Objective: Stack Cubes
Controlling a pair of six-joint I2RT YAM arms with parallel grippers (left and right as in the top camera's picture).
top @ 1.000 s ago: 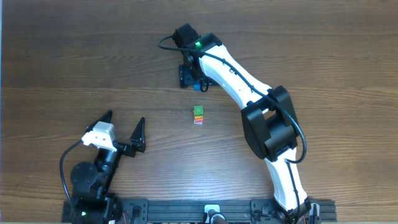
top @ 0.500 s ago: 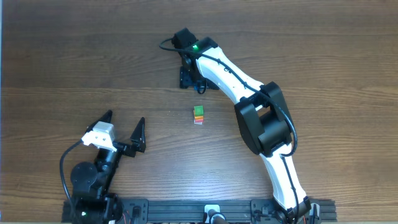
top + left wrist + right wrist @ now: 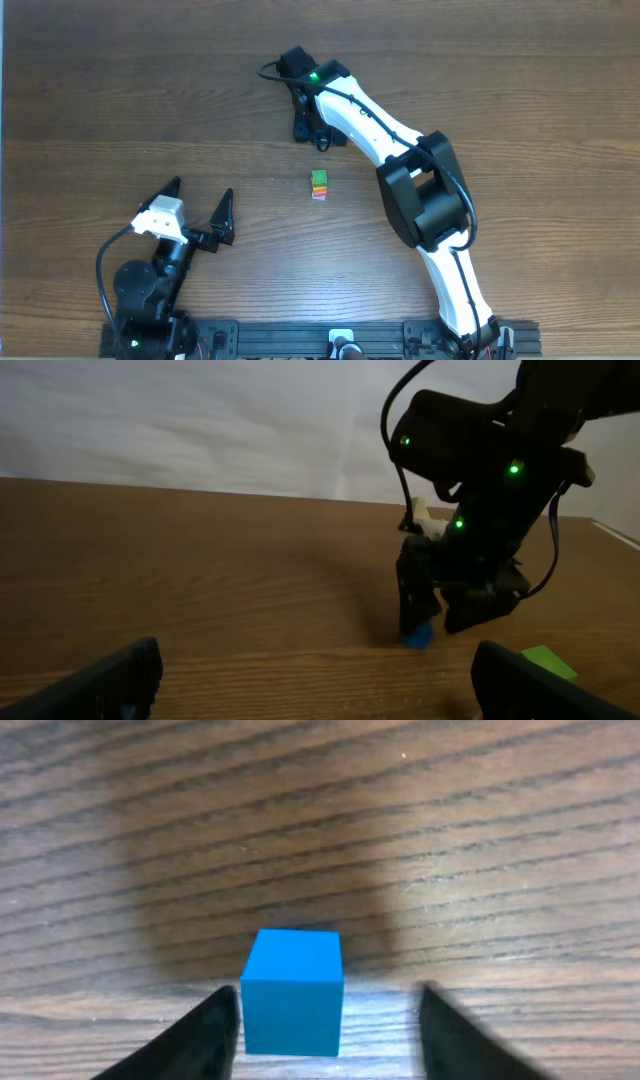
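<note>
Your right gripper [image 3: 328, 1015] is far up the table [image 3: 100, 80], low over the blue cube [image 3: 292, 990]. Its jaws are open, one on each side of the cube. One finger is just beside the cube and the other is a little way off. The cube sits flat on the wood.

A second ago you could see a bit of blue next to this gripper from above. Now the gripper covers most of it. The right arm's elbow has also slid a little to the left.

Your left gripper [image 3: 200, 190] has not moved. It is near its base with its jaws wide open.

The small stack [image 3: 319, 184], green cube [image 3: 319, 178] on top, stays in the middle of the table, well apart from both grippers.
</note>
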